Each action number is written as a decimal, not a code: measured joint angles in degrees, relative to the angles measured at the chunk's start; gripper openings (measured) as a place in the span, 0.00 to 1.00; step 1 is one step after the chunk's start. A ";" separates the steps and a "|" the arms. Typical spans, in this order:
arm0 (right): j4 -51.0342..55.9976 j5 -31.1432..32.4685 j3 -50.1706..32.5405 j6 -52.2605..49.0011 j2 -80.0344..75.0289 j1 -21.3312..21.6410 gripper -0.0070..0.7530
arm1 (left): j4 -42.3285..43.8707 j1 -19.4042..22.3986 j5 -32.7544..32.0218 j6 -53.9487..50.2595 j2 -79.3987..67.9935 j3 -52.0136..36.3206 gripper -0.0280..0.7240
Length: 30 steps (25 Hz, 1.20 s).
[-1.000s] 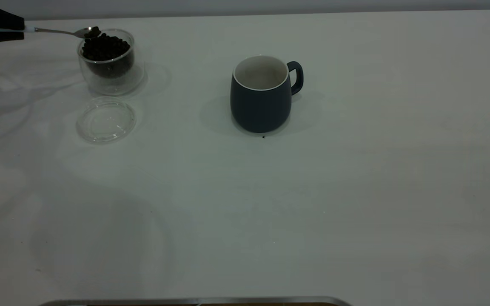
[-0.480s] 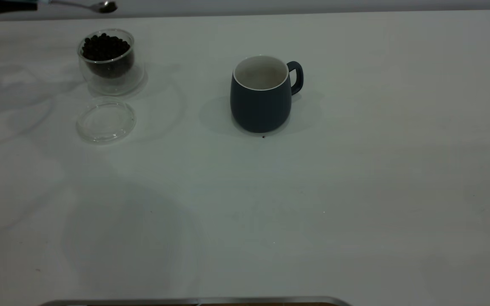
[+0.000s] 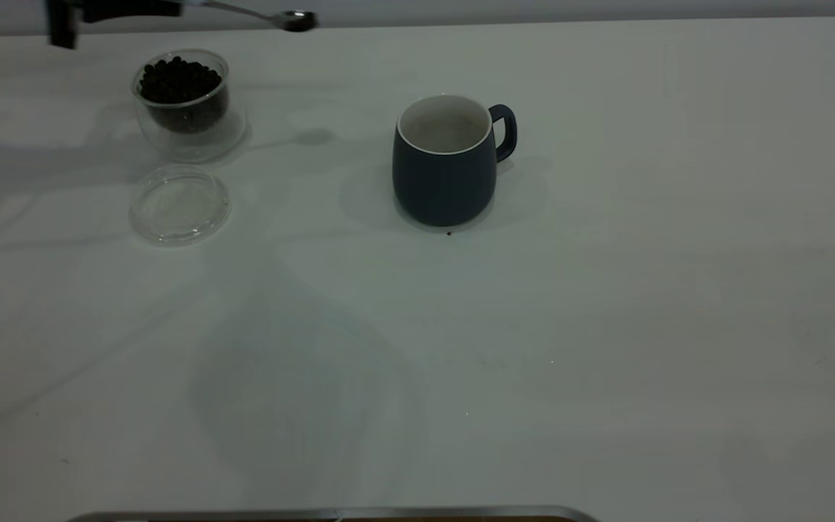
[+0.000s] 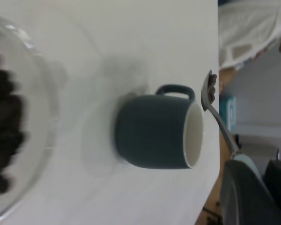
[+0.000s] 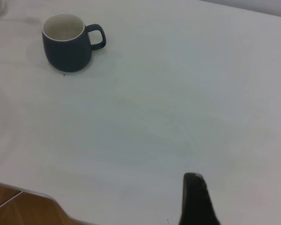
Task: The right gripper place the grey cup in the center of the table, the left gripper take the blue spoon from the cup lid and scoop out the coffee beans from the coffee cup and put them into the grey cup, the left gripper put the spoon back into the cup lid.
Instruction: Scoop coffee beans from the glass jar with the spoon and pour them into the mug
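My dark blue-grey ceramic mug (image 3: pixel 446 163) already stands mid-tabletop (image 3: pixel 606 326), empty, and my dark left gripper (image 3: pixel 109 10), clamped on the pale-blue-handled metal teaspoon (image 3: pixel 258 14), carries dark coffee beans (image 4: pixel 212 86) toward it. Over the last second the spoon has risen off the clear glass bean cup (image 3: pixel 187 105) and travelled mugward. Tipping in and returning the spoon to the flat glass lid (image 3: pixel 180 204) remain; I cannot tell the right gripper's state.

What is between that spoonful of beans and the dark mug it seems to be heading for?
Nothing visible. The left gripper holds the blue spoon with coffee beans in its bowl, high above the table, between the coffee cup and the grey cup. Only bare table lies along the way, and the grey cup's mouth is open.
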State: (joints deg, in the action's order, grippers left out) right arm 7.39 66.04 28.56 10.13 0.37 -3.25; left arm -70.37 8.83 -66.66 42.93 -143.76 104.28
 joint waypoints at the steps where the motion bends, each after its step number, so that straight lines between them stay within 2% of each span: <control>1: 0.00 0.00 0.00 0.00 0.00 0.00 0.68 | 0.00 -0.79 0.00 0.00 0.00 0.00 0.20; 7: 0.00 0.00 0.00 0.00 0.00 0.00 0.68 | 0.00 -5.78 0.00 0.22 0.00 0.00 0.20; 16: 0.00 0.00 0.00 0.00 0.00 0.00 0.68 | 0.00 -10.33 0.00 2.72 0.00 0.00 0.20; 30: 0.00 0.00 0.00 0.00 0.00 0.00 0.68 | 0.00 -12.14 0.00 17.03 -2.57 0.00 0.20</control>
State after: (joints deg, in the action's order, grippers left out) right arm 7.39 66.04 28.56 10.13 0.37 -3.25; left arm -70.37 -3.31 -66.66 59.96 -146.34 104.28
